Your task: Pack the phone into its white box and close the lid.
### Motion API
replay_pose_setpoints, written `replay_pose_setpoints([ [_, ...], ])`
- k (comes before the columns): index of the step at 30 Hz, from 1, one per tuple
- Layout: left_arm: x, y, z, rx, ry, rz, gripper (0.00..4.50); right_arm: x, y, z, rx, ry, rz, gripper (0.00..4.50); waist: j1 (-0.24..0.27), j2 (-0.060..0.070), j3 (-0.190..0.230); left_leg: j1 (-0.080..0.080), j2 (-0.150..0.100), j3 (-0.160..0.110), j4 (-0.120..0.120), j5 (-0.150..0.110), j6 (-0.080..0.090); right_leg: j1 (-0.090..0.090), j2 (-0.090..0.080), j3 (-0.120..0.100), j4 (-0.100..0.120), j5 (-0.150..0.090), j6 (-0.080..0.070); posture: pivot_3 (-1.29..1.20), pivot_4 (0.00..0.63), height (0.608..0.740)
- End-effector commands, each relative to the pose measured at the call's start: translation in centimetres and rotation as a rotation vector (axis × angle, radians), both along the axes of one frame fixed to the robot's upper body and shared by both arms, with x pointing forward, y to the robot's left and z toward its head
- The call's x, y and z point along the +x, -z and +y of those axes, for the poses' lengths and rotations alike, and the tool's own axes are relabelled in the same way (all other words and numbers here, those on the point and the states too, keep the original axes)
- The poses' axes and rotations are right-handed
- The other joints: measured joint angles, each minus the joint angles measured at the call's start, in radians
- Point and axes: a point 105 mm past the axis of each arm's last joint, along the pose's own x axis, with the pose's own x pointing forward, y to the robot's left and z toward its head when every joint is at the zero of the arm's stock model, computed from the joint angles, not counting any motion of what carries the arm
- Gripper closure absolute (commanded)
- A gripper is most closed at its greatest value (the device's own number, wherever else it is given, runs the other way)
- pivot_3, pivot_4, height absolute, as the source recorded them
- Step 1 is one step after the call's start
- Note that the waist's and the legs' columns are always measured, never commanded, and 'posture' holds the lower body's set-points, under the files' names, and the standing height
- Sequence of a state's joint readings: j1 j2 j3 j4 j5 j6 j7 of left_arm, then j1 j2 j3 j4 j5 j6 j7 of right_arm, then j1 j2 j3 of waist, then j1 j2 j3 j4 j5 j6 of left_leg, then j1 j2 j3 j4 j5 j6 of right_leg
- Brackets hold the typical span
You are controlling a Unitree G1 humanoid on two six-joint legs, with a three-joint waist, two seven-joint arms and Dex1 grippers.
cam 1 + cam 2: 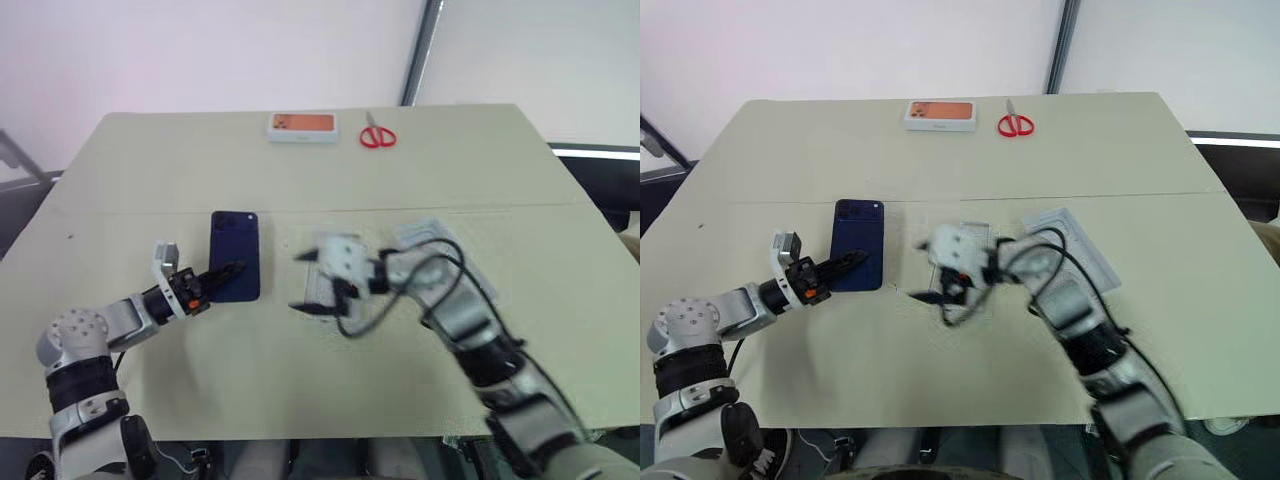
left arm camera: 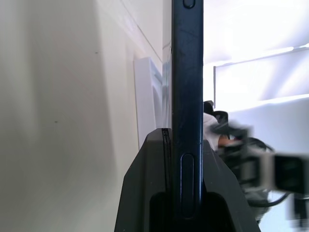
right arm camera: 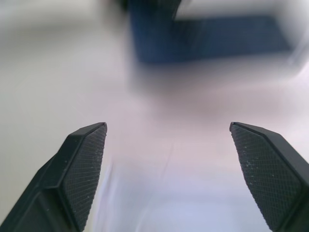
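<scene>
Phone [image 1: 235, 256] clamped edge-on in our left hand [image 1: 222, 274] above the tabletop [image 1: 300, 390], our right hand [image 1: 322, 311] fingers spread apart, empty.

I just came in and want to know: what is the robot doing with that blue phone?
The robot is packing a phone. Its left hand is shut on the edge of the dark blue phone, gripping it over the table. Its right hand is open and empty, near the middle of the table. A white box part lies flat behind the right arm. At the far edge sit red scissors and a small orange-topped box. The phone is not packed yet.
</scene>
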State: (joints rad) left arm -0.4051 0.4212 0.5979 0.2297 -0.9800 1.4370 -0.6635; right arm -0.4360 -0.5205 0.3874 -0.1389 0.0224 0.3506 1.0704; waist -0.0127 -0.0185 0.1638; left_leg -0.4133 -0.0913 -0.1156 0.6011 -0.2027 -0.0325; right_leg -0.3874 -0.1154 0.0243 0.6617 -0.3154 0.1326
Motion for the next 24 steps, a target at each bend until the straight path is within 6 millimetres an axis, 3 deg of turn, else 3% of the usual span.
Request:
replay_pose_setpoints([
  [1,-0.1,-2.0,-0.5,-0.033,0.026,-0.08,4.5,-1.3,-1.5,0.4,0.042,-0.043,-0.041,0.12,-0.011,-0.001,0.001,0.0,0.001,0.0,0.0,0.0,0.0,0.0,0.0,0.0,0.0,0.0,0.0,0.0,0.15,0.74],
  [7,0.0,-1.8,-1.6,-0.032,0.044,-0.071,4.5,-1.8,-0.4,0.1,0.012,-0.01,-0.048,0.12,-0.021,-0.004,0.002,-0.002,0.003,0.0,-0.002,0.001,-0.001,0.0,0.002,0.001,0.001,0.0,0.0,0.0,0.15,0.74],
  [11,0.1,-1.7,-1.7,-0.022,0.044,-0.068,4.5,-1.4,0.1,-0.1,-0.016,0.006,-0.082,1.87,-0.014,-0.004,0.002,-0.005,0.002,0.0,0.001,0.001,-0.001,-0.001,0.002,0.0,0.001,0.0,0.0,0.0,0.15,0.74],
  [23,0.1,-1.7,-2.2,0.001,0.049,-0.071,4.5,-0.8,0.6,0.3,-0.047,0.006,-0.096,1.87,-0.001,-0.004,0.002,-0.006,0.002,-0.001,0.006,0.0,0.0,-0.001,0.002,-0.002,0.001,0.0,0.0,0.0,0.15,0.74],
  [24,0.0,-1.7,-2.3,0.0,0.051,-0.072,4.5,-0.8,0.8,0.2,-0.052,0.006,-0.097,2.41,-0.001,-0.004,0.002,-0.006,0.002,-0.001,0.006,0.0,0.0,-0.001,0.002,-0.002,0.001,0.0,0.0,0.0,0.15,0.74],
])
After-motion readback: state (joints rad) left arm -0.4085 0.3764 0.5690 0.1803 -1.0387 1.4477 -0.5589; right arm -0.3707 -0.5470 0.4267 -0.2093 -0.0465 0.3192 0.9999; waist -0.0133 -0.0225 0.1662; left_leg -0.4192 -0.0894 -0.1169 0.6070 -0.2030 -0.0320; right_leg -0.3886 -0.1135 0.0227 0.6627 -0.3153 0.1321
